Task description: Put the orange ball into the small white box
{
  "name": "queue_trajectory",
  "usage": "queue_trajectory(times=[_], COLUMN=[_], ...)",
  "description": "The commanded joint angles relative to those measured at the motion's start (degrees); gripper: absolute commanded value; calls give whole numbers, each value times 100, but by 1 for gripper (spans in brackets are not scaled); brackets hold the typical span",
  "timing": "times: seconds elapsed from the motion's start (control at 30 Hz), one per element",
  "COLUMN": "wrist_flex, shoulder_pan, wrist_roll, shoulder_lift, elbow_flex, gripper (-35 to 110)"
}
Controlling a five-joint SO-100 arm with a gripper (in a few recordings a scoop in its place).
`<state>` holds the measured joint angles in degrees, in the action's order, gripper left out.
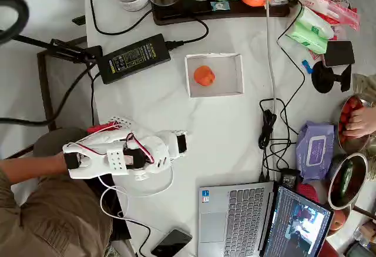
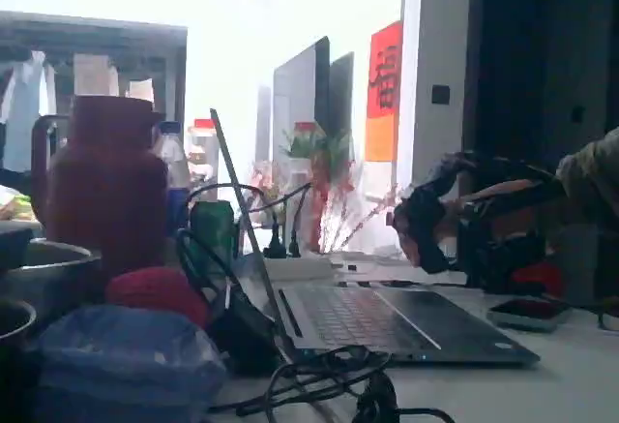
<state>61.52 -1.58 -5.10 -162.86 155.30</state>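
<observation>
The orange ball (image 1: 204,75) lies inside the small white box (image 1: 228,79), left of the middle of its pale grey floor. The box stands open-topped on the white table (image 1: 223,127), a little behind the table's middle in the overhead view. Nothing touches the ball or the box.
A black power adapter (image 1: 134,57) lies left of the box. Black cables (image 1: 270,122) run down its right side. A laptop (image 1: 241,219) and a phone (image 1: 171,242) sit at the front edge. Jars on a dark tray (image 1: 223,7) line the back. Wipes (image 1: 315,149) and bowls (image 1: 346,177) crowd the right.
</observation>
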Motion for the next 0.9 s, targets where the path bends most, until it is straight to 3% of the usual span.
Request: queue_trajectory(times=[0.0,0.87], wrist_flex=[-44,18], shoulder_pan=[-26,-105], wrist_roll=[-62,-114], shoulder_lift=[-26,-26], elbow_flex=[519,729], gripper=[0,0])
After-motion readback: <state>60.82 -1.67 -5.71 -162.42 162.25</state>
